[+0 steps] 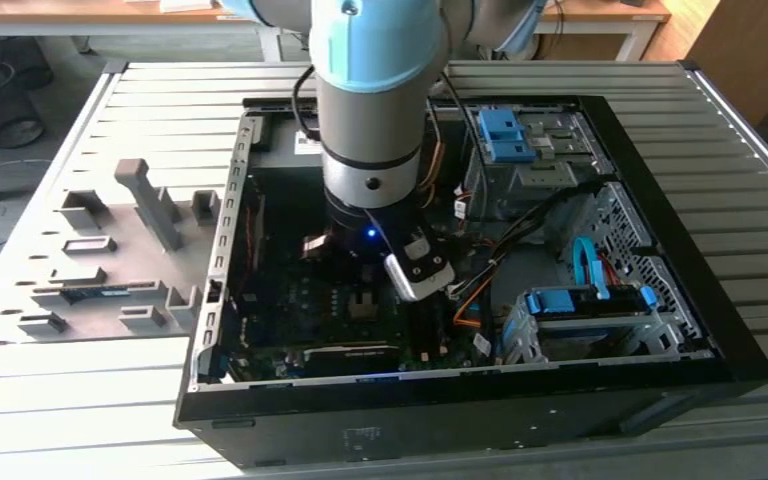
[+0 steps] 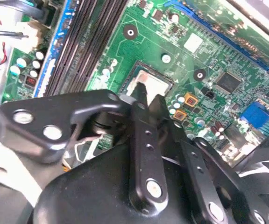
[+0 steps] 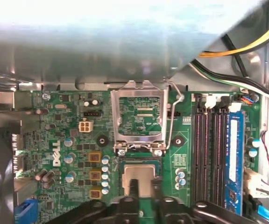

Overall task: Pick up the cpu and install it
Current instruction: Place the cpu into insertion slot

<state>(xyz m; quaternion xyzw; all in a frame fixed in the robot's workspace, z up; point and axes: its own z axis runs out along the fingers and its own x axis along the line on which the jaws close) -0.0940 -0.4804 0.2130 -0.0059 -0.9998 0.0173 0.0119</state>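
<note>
The cpu, a flat silver-grey square, lies in the socket on the green motherboard; in the second wrist view the cpu sits just beyond my fingertips. My gripper hovers right over its face, the two black fingers a narrow gap apart with nothing clamped between them. The socket's metal frame stands flipped up behind the cpu, its wire lever raised beside it. In the exterior view my arm reaches down into the open computer case.
Black memory slots and a blue slot run beside the socket. Yellow and black cables hang close by. Blue drive brackets and a drive cage fill the case's far side. A grey parts fixture lies beside the case.
</note>
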